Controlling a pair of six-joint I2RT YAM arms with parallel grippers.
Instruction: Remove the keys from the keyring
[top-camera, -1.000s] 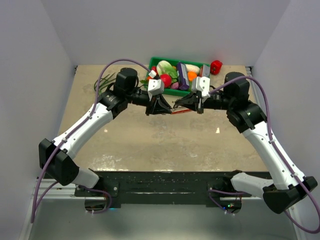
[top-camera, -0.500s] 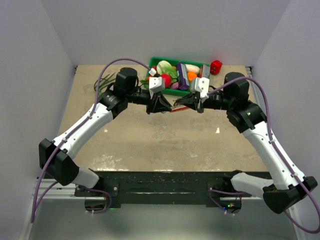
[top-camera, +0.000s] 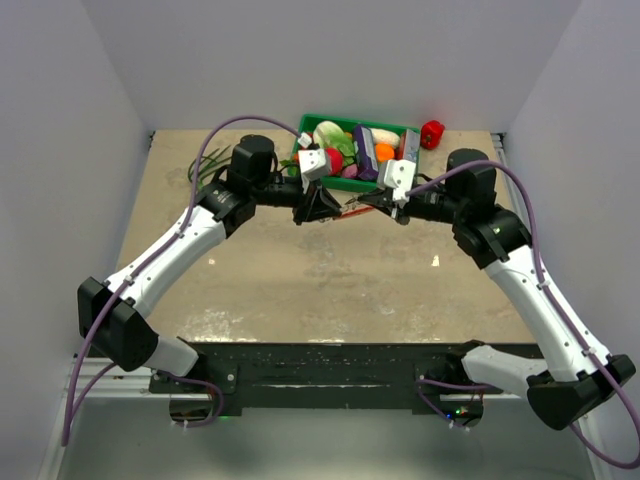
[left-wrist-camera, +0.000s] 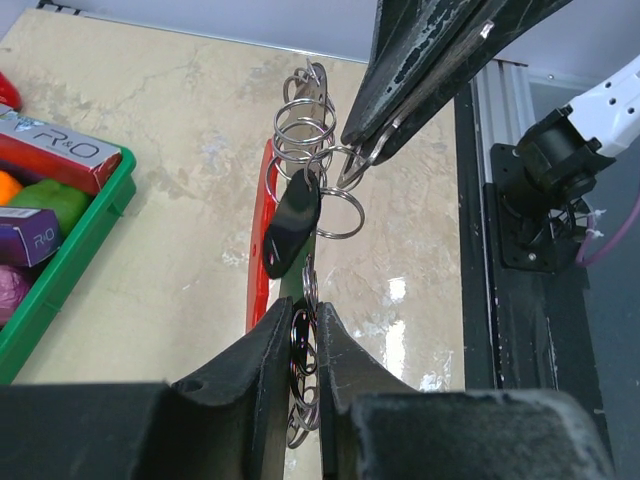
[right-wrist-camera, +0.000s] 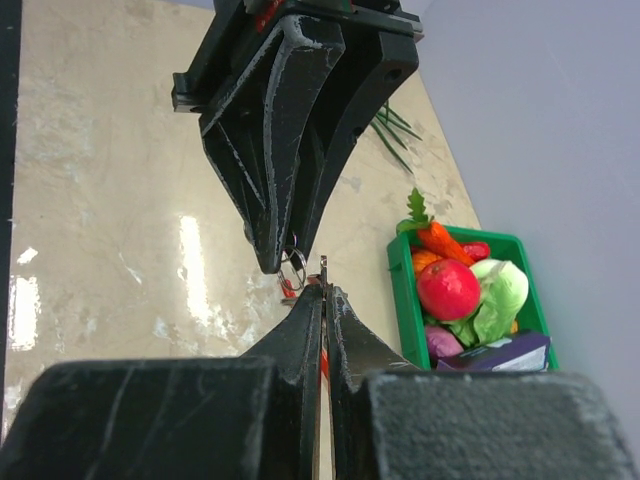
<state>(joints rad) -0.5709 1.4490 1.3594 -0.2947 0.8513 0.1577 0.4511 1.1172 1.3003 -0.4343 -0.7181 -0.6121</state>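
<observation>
Left gripper (left-wrist-camera: 305, 312) clenched on the keyring (left-wrist-camera: 300, 130) at its lower end; right gripper (left-wrist-camera: 352, 170) pinching 1 loop higher up; keys (left-wrist-camera: 290, 225) and red tag (left-wrist-camera: 258, 262) hang between the 2, above the table (left-wrist-camera: 150, 220).

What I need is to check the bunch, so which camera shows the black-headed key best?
Left wrist view: the black-headed key hangs large and clear among the rings. The top view shows only a tiny bunch; the right wrist view shows one ring loop, no key.
</observation>
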